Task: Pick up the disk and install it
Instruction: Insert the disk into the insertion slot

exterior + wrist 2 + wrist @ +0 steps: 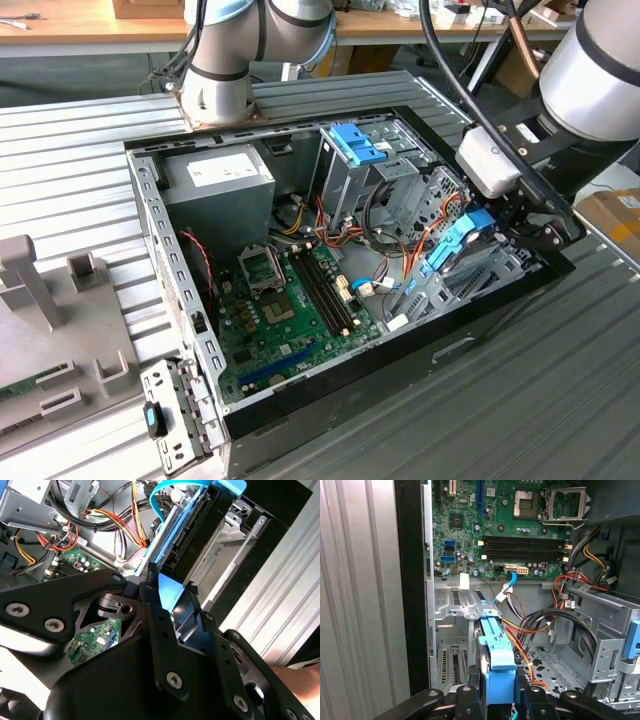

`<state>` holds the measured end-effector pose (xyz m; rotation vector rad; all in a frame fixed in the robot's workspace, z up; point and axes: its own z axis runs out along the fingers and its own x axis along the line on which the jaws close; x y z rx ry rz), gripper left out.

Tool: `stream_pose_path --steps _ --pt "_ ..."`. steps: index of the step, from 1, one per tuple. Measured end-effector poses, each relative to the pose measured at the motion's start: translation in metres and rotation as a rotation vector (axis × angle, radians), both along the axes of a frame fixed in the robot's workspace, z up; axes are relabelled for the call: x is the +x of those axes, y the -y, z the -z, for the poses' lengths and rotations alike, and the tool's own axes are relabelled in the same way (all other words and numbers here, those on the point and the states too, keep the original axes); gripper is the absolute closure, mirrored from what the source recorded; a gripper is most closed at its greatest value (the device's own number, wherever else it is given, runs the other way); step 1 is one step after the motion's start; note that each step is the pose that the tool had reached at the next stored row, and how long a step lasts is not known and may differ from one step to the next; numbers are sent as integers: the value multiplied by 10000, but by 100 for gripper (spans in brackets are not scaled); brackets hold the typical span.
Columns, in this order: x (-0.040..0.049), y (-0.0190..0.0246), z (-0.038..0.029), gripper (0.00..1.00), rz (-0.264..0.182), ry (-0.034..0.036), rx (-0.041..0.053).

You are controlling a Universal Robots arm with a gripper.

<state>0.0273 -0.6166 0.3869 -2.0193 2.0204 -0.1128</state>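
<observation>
Exterior view: one open computer case [480, 330] lies on the ribbed counter [90, 150]. One white sticker, its print unreadable, marks the power supply [215, 178]. At the exterior view's right, the tool [497, 225] grips the disk [452, 248], tilted over the drive bay.

Second wrist view: two black fingers [150, 597] pinch the disk's [175, 527] blue carrier.

First wrist view: the disk [495, 645] stands edge-on between the clamped fingers, below four memory slots [525, 547].

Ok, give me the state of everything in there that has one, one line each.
Computer case: lying flat, side open.
Disk: on edge at the drive bay, gripped.
Pincer: shut on the disk.
Processor socket: bare, no cooler on it.
Memory slots: look empty.
</observation>
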Motion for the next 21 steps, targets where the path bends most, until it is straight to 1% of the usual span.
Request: stream_pose_path --steps 2,3,4,7,8,9,13,15,18,19,21 --pt "-5 0 10 64 1 2 4" --pt "-10 1 30 64 0 1 1" --pt "-14 0 67 64 0 1 5" --pt "-16 0 126 64 -1 1 7" --pt "-16 0 189 64 0 1 7" --pt "-16 0 231 64 0 -1 9" --pt "-16 3 307 64 0 -6 8" --pt "-15 3 375 64 -1 -11 7" --pt "-15 3 445 64 -1 -15 5" --pt "-16 4 489 64 0 -18 7" --pt "-17 4 523 64 1 -25 4"
